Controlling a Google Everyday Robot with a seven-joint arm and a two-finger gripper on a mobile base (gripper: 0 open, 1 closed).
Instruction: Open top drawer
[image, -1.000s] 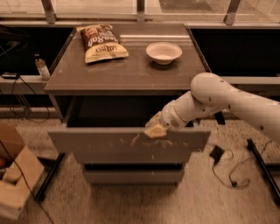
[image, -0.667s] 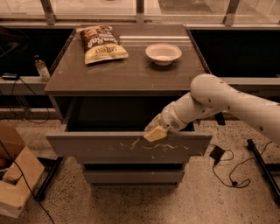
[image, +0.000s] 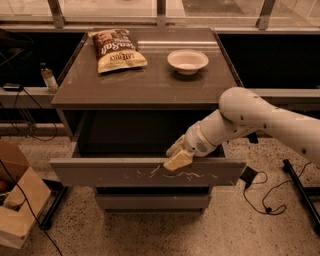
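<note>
Broadly: grey-brown cabinet (image: 145, 90) mid-scene. Three drawer fronts are stacked on its 6 o'clock face.

Top drawer (image: 100, 172): the widest and tallest front, no handle, with pale squiggly scratches across its face toward 3 o'clock. It stands pulled out toward 6 o'clock with a dark gap open behind the front. What is inside is lost in shadow. The two shorter fronts below sit flush.

Handling, as a judgement:
- Stiff panel on runners, so it won't flex or crush.
- Weight is probably moderate, but the load is unknown since the contents are hidden.
- The face is smooth with nothing to grab, so the top lip is the only sensible place to take hold.
- Pull near the middle of the lip. A pull far off-centre could rack the drawer in its runners.

Arm (image: 260, 117): white and thick, reaching in from 3 o'clock and angled down to the drawer.

Gripper (image: 177, 160): the pale tan tip rests on the top lip of the drawer front, a little to the 3 o'clock side of centre, just above the scratches. It touches the lip. Cannot tell whether it is set wide or narrow, or whether it clamps the lip or only hooks behind it. Nothing else is in it.

On the cabinet top: chip bag (image: 116, 50) at 11 o'clock, white bowl (image: 187, 61) at 1 o'clock. Both are well apart from the gripper.
</note>
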